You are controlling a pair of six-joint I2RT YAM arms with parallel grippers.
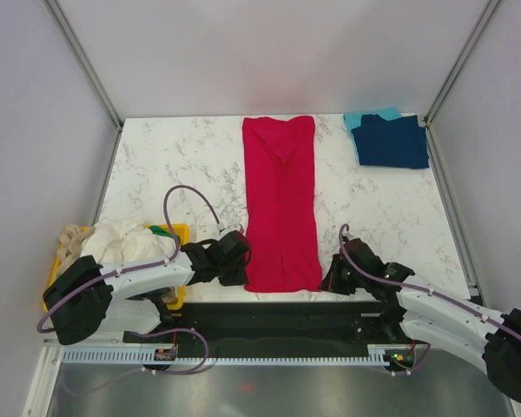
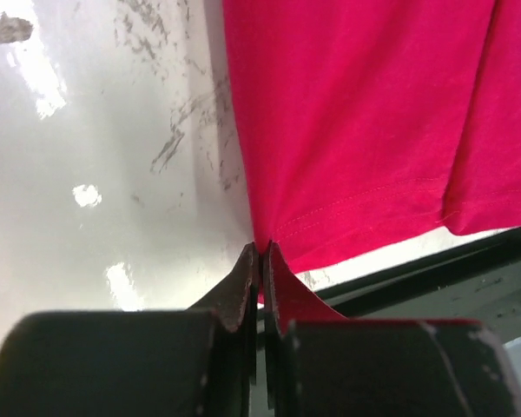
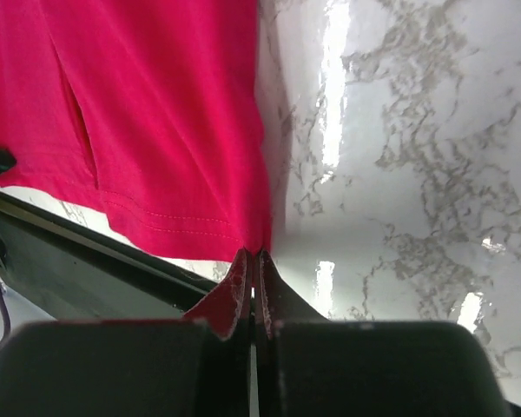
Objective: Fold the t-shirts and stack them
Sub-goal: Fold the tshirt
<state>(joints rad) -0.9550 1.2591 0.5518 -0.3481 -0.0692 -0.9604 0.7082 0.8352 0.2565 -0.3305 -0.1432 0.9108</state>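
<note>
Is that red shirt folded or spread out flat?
Partly folded: the red shirt lies as a narrow strip, sleeves tucked in, not yet folded crosswise.

Far corner: teal t-shirt [image 1: 369, 116] mostly buried under navy t-shirt [image 1: 391, 143], only a far edge showing.
Left edge: yellow bin [image 1: 181, 233] largely covered by cream t-shirts [image 1: 122, 239] and left arm [image 1: 139, 274]; green scrap [image 1: 161, 231] inside, too small to identify.
Wrist views: red t-shirt [image 2: 365, 130] cropped by the frame edges; hem corners lost inside clamped left gripper [image 2: 261, 252] and right gripper [image 3: 251, 256].
</note>
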